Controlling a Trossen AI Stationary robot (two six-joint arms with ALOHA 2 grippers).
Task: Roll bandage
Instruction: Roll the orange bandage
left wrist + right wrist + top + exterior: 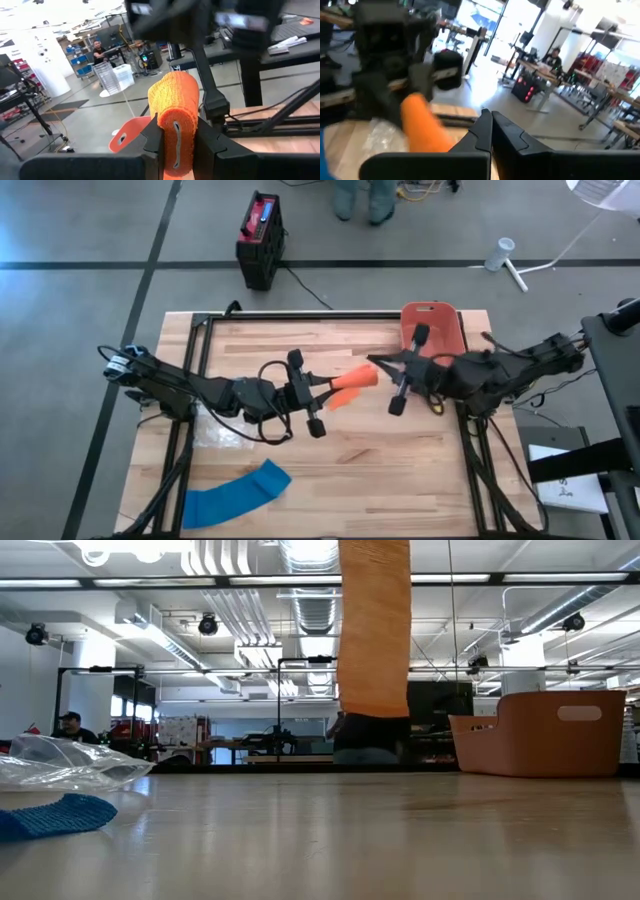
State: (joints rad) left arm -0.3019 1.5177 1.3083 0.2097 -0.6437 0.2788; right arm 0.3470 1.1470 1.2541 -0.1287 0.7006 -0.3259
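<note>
An orange bandage, rolled into a thick tube, is held up over the middle of the table by my left gripper, which is shut on it. In the low view the orange bandage shows as an upright band well clear of the tabletop. My right gripper is shut and its tips stand right at the roll's far end; in the right wrist view the orange bandage lies just beside my right gripper. A blue bandage lies flat at the near left. My left gripper pinches the orange roll's near end between its two fingers, one on each side. The fingers come level from the table's left and lie along the roll. The roll sticks out past the fingertips, lifted clear of the table. My right gripper: whether its shut tips touch the roll's end, I cannot tell.
An orange bin stands at the far right of the table. A clear plastic bag lies under the left arm. A black crate and a person's legs are on the floor beyond the far edge.
</note>
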